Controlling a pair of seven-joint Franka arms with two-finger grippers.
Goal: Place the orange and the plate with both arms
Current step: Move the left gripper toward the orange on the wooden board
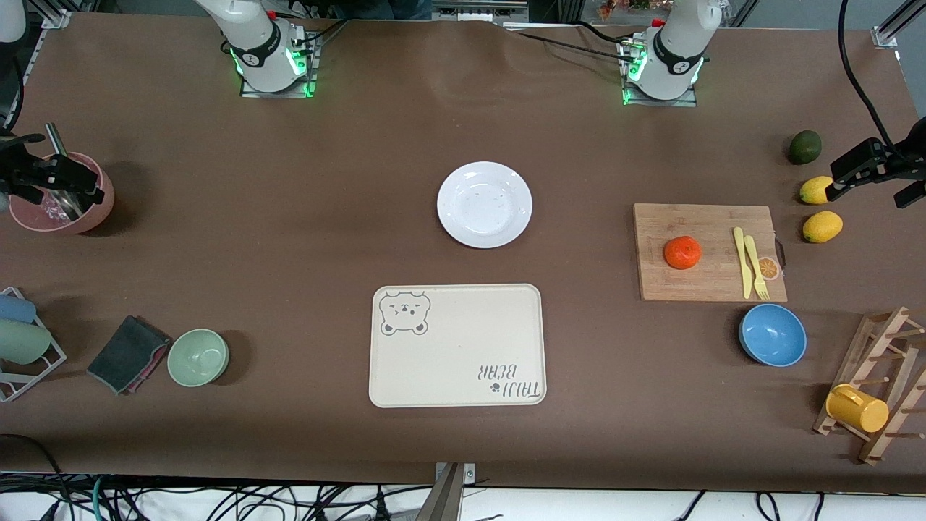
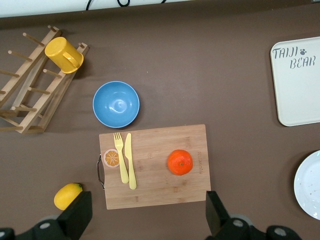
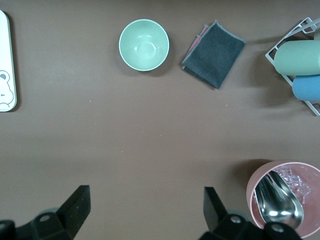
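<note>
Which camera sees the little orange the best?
The left wrist view: the orange shows large and unblocked on the cutting board. The front view shows it smaller. The right wrist view misses it entirely.

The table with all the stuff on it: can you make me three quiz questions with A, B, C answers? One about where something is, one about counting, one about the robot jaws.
1. Where is the small round red-orange orange?
A. on the wooden cutting board
B. in the blue bowl
C. on the round white plate

2. How many yellow lemons lie at the left arm's end of the table?
A. one
B. two
C. four

3. How do the left gripper's jaws stand?
A. shut on the orange
B. shut on a fork
C. open, holding nothing

Answers:
1 A, the orange sits on the board beside the yellow cutlery.
2 B, two lemons lie near the dark green fruit.
3 C, the left wrist view shows its jaws spread wide; the right gripper is open too, near the pink bowl.
</note>
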